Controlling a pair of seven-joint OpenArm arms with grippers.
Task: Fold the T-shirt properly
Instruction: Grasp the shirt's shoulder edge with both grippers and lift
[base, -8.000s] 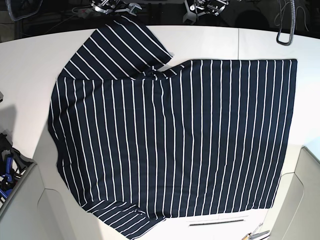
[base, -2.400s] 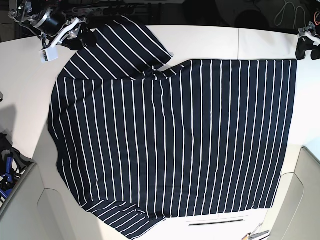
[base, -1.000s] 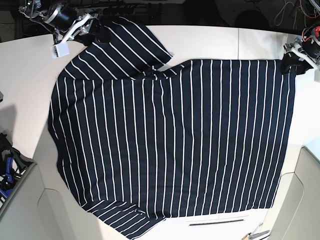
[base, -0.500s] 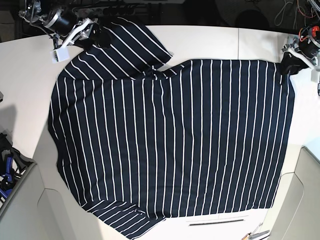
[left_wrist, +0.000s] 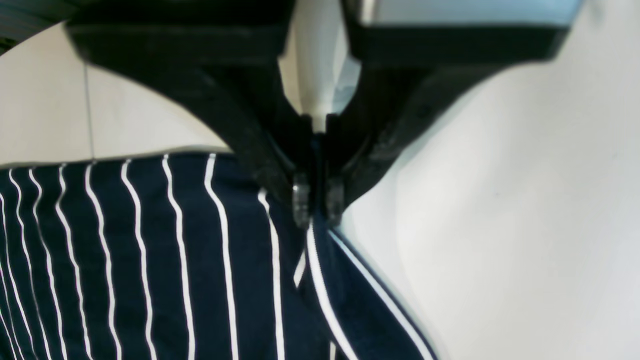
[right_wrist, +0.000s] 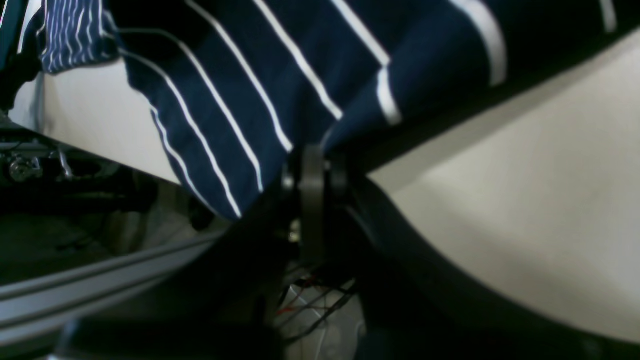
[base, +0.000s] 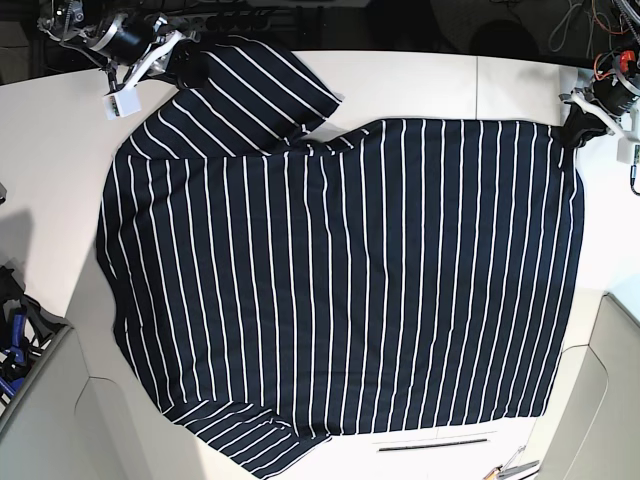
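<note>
The T-shirt (base: 340, 280), dark navy with thin white stripes, lies spread flat over the white table (base: 420, 85). My left gripper (base: 578, 132) sits at the shirt's far right corner, shut on the hem; in the left wrist view its black fingers (left_wrist: 295, 195) pinch the T-shirt (left_wrist: 200, 260) corner between them. My right gripper (base: 188, 62) is at the far left sleeve, shut on its edge. The right wrist view shows the T-shirt (right_wrist: 280, 75) sleeve cloth caught in the closed right gripper (right_wrist: 312, 170) and lifted a little off the table.
The table's back edge runs just behind both grippers, with dark gear (base: 240, 20) beyond it. A white tag (base: 122, 103) hangs from the right arm. Blue-handled tools (base: 15, 350) lie at the left edge. A thin dark slot (base: 435, 443) sits near the front edge.
Both grippers have closed on the cloth, the left on the far right hem corner, the right on the far sleeve. The sleeve edge is pulled slightly back and up.
</note>
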